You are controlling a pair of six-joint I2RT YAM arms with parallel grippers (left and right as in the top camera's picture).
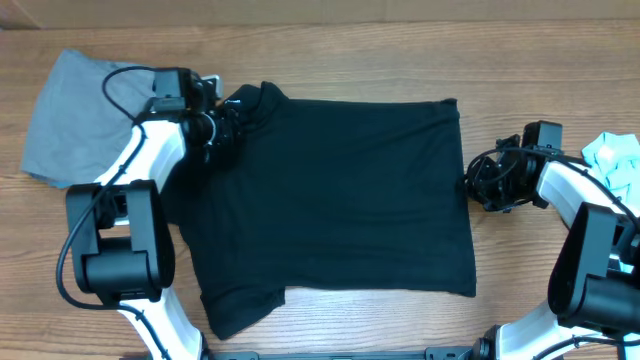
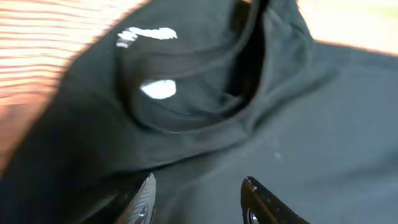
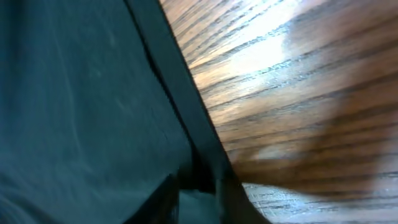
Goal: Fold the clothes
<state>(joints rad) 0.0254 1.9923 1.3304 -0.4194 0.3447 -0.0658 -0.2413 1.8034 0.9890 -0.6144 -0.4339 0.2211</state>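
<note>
The large black shirt (image 1: 340,190) lies spread flat on the wooden table, collar at the upper left and hem at the right. My left gripper (image 1: 228,130) hovers over the collar. In the left wrist view its jaws (image 2: 199,193) are open over the black cloth (image 2: 323,112), just short of the neck opening with its white label (image 2: 158,90) and white lettering (image 2: 146,36). My right gripper (image 1: 472,187) is at the middle of the hem. In the right wrist view its fingers (image 3: 198,199) are close together on the hem edge of the shirt (image 3: 74,93).
A grey garment (image 1: 70,110) lies at the far left, partly under the left arm. A light-blue garment (image 1: 615,160) sits at the right edge behind the right arm. Bare wood (image 3: 298,81) borders the hem.
</note>
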